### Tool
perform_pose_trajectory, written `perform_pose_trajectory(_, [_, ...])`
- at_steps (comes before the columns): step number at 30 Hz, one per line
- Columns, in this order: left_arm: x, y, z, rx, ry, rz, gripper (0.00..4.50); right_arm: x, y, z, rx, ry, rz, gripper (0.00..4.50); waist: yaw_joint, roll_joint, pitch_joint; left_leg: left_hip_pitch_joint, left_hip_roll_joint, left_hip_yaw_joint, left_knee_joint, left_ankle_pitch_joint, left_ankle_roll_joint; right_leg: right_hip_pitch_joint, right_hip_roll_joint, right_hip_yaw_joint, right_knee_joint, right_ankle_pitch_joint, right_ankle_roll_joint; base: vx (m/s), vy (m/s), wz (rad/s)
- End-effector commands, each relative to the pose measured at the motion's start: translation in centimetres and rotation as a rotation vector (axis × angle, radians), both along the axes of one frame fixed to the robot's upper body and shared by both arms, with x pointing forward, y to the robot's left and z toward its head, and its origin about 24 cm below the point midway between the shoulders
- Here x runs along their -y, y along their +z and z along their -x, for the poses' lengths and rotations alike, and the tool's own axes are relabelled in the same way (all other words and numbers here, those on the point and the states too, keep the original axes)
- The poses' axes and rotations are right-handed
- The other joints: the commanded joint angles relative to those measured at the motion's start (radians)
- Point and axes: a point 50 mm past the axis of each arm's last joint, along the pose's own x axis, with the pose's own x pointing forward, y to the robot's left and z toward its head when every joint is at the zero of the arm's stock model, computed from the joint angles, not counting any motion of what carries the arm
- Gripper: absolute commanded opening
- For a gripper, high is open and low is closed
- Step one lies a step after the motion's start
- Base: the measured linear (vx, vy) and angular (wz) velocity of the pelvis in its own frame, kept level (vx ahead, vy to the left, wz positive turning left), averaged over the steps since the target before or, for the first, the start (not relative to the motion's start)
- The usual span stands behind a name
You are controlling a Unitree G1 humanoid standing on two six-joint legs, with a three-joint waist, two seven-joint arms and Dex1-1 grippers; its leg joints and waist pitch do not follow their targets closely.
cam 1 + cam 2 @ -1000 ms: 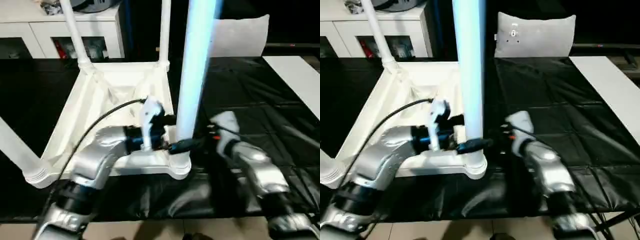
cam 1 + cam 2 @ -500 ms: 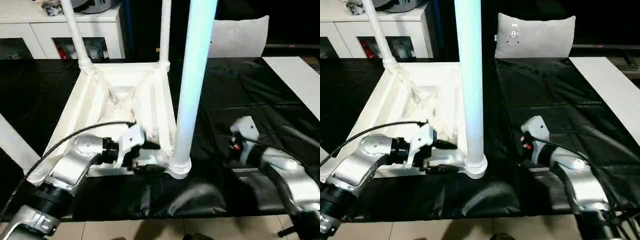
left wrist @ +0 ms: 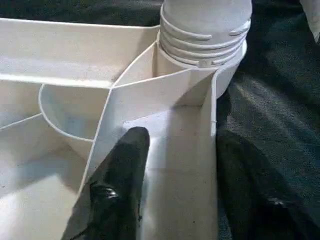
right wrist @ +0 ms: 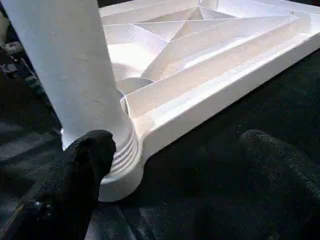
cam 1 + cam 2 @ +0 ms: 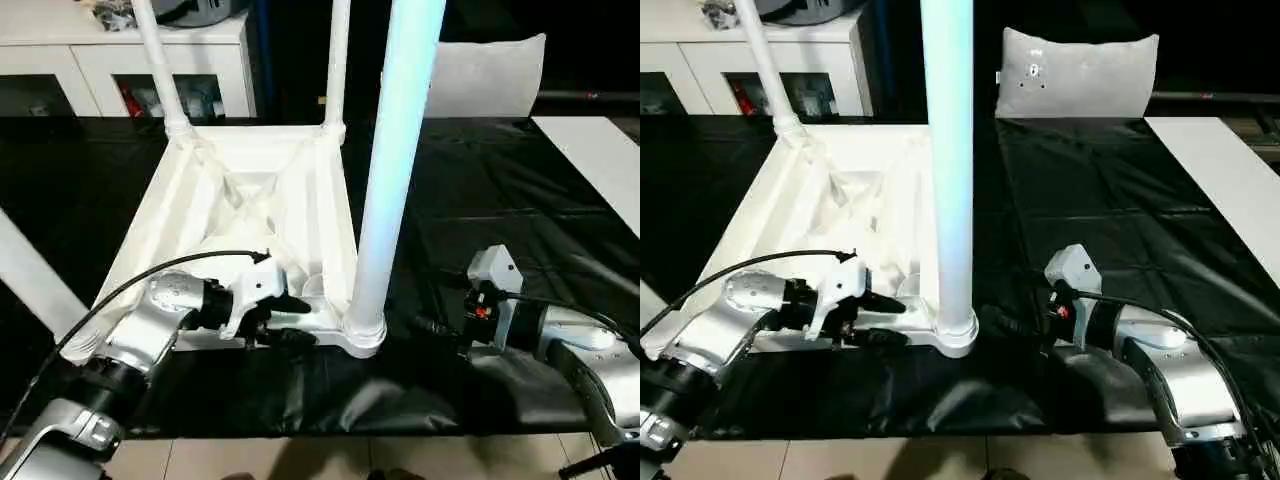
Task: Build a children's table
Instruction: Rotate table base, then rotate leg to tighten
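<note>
While left gripper (image 5: 285,320) straddles table (image 5: 200,210) rim, right gripper (image 5: 432,330) clear.

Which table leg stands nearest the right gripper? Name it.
The near-right leg, upright in the corner socket closest to the right gripper; the other legs stand at corners farther off.

A black-covered surface (image 5: 1110,200) carries the children's table (image 5: 250,200), lying upside down with its legs pointing up. A grey cushion (image 5: 1080,75) rests at the far edge, and a flat white board (image 5: 1225,170) lies at the right.
</note>
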Motion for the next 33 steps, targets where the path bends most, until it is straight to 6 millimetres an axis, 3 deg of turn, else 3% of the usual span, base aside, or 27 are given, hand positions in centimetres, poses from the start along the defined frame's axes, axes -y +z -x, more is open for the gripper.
perform_pose_trajectory(1, [-0.2, -0.6, -0.2, -0.015, 0.020, -0.032, 1.81, -0.3, 0.5, 0.2, 0.001, 0.020, -0.006, 4.50, 0.002, -0.015, -0.062, -0.006, 0.001, 0.012, -0.071, -0.217, 0.058, 0.055, -0.039, 0.033, -0.100, -0.540, -0.077, 0.000, 0.000, 0.00])
perform_pose_trajectory(3, [-0.3, -0.7, -0.2, -0.025, 0.016, -0.031, 1.61, -0.3, 0.5, 0.4, -0.015, 0.029, -0.010, 4.50, 0.002, -0.010, -0.060, -0.002, -0.001, 0.011, -0.071, -0.244, 0.052, 0.051, -0.039, 0.028, -0.108, -0.595, -0.052, 0.000, 0.000, 0.00])
perform_pose_trajectory(7, [-0.6, -0.9, -0.1, -0.039, 0.007, -0.045, 1.20, -0.2, 0.6, 0.7, -0.027, 0.040, -0.013, 4.50, 0.000, -0.011, -0.060, -0.002, -0.004, 0.007, -0.071, -0.266, 0.050, 0.051, -0.039, 0.017, -0.124, -0.641, -0.017, 0.000, 0.000, 0.00])
perform_pose_trajectory(9, [-0.7, -0.9, -0.2, -0.041, 0.006, -0.047, 1.13, -0.2, 0.6, 0.8, -0.026, 0.048, -0.012, 4.50, -0.005, -0.010, -0.059, -0.006, -0.002, 0.003, -0.074, -0.279, 0.051, 0.056, -0.040, 0.010, -0.124, -0.634, -0.018, 0.000, 0.000, 0.00])
perform_pose_trajectory(13, [-0.7, -0.8, -0.4, -0.032, 0.003, -0.048, 0.81, -0.5, 0.6, 1.4, -0.042, 0.098, -0.023, 4.50, -0.015, -0.008, -0.057, 0.002, -0.002, 0.001, -0.074, -0.324, 0.052, 0.052, -0.040, 0.002, -0.136, -0.650, -0.017, 0.000, 0.000, 0.00])
perform_pose_trajectory(18, [-0.7, -0.6, -0.5, -0.032, -0.001, -0.044, 0.39, -0.5, 0.5, 1.7, -0.053, 0.118, -0.022, 4.50, -0.029, -0.005, -0.054, 0.004, 0.002, -0.006, -0.078, -0.364, 0.056, 0.059, -0.044, -0.009, -0.144, -0.649, -0.021, 0.000, 0.000, 0.00])
perform_pose_trajectory(21, [-0.8, -0.7, -0.5, -0.033, -0.010, -0.056, 0.08, -0.6, 0.6, 1.8, -0.055, 0.133, -0.036, 4.50, -0.035, 0.001, -0.053, 0.014, 0.003, -0.008, -0.076, -0.394, 0.056, 0.058, -0.049, -0.022, -0.157, -0.659, -0.015, 0.000, 0.000, 0.00])
perform_pose_trajectory(23, [-1.0, -0.7, -0.6, -0.028, -0.014, -0.069, 0.03, -0.6, 0.6, 1.8, -0.053, 0.137, -0.035, 4.50, -0.035, 0.002, -0.056, 0.007, 0.006, -0.012, -0.082, -0.391, 0.058, 0.068, -0.048, -0.026, -0.154, -0.614, -0.022, 0.000, 0.000, 0.00])
perform_pose_trajectory(26, [-1.2, -0.7, -0.7, -0.014, -0.017, -0.093, 0.03, -0.7, 0.7, 1.7, -0.050, 0.138, -0.032, 4.50, -0.043, 0.000, -0.050, 0.017, 0.001, -0.013, -0.076, -0.432, 0.051, 0.061, -0.048, -0.041, -0.169, -0.662, 0.002, 0.000, 0.000, 0.00])
perform_pose_trajectory(28, [-1.2, -0.7, -0.8, -0.011, -0.017, -0.098, 0.03, -0.7, 0.7, 1.7, -0.049, 0.138, -0.032, 4.50, -0.050, 0.005, -0.049, 0.022, 0.005, -0.016, -0.077, -0.454, 0.050, 0.064, -0.047, -0.053, -0.175, -0.660, 0.009, 0.000, 0.000, 0.00])
perform_pose_trajectory(29, [-1.2, -0.6, -0.8, -0.012, -0.018, -0.099, 0.03, -0.7, 0.7, 1.6, -0.045, 0.134, -0.031, 4.50, -0.057, 0.013, -0.044, 0.027, 0.014, -0.022, -0.083, -0.498, 0.050, 0.069, -0.045, -0.068, -0.182, -0.645, 0.011, 0.000, 0.000, 0.00])
perform_pose_trajectory(30, [-1.2, -0.6, -0.8, -0.014, -0.018, -0.098, 0.03, -0.8, 0.7, 1.6, -0.044, 0.133, -0.031, 4.50, -0.073, 0.022, -0.033, 0.029, 0.035, -0.033, -0.103, -0.608, 0.043, 0.085, -0.034, -0.097, -0.177, -0.608, 0.023, 0.000, 0.000, 0.00])
perform_pose_trajectory(31, [-1.1, -0.7, -0.8, -0.014, -0.017, -0.099, 0.03, -0.8, 0.7, 1.6, -0.043, 0.132, -0.031, 4.50, -0.056, 0.042, -0.023, -0.025, 0.094, -0.055, -0.178, -0.779, 0.020, 0.149, -0.027, -0.073, -0.028, -0.434, -0.008, 0.000, 0.000, 0.00])
perform_pose_trajectory(32, [-1.1, -0.7, -0.8, -0.014, -0.016, -0.100, 0.03, -0.9, 0.7, 1.6, -0.043, 0.132, -0.031, 4.50, -0.018, 0.053, -0.018, -0.069, 0.114, -0.047, -0.223, -0.877, -0.006, 0.171, -0.025, -0.038, 0.084, -0.289, -0.045, -0.059, -0.040, -0.02])
perform_pose_trajectory(33, [-1.1, -0.7, -0.8, -0.012, -0.014, -0.103, 0.03, -0.9, 0.7, 1.6, -0.043, 0.132, -0.032, 4.50, 0.015, 0.024, -0.023, -0.027, 0.108, -0.010, -0.226, -0.846, 0.031, 0.122, -0.012, 0.028, 0.118, -0.237, -0.030, -0.001, -0.079, 0.13])
